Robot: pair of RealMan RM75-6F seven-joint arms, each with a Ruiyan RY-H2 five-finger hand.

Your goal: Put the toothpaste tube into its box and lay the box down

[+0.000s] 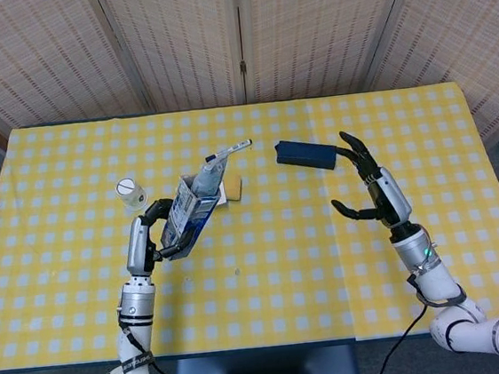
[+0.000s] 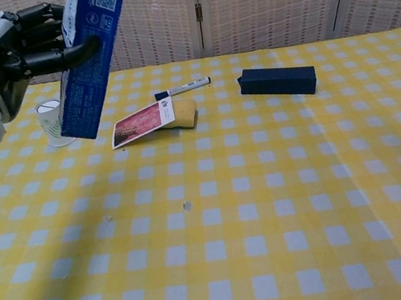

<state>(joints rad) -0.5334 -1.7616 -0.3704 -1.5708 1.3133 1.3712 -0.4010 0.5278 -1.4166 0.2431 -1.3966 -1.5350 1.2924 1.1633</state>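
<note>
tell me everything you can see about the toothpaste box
The toothpaste box is a long, blue, cardboard-looking carton with white print and a QR code on one face. The left hand grips it near its upper part, holding it off the table, nearly upright and slightly tilted. In the head view its top end is open, with the toothpaste tube sticking out of it. Only the hand and the tube touch it.
</note>
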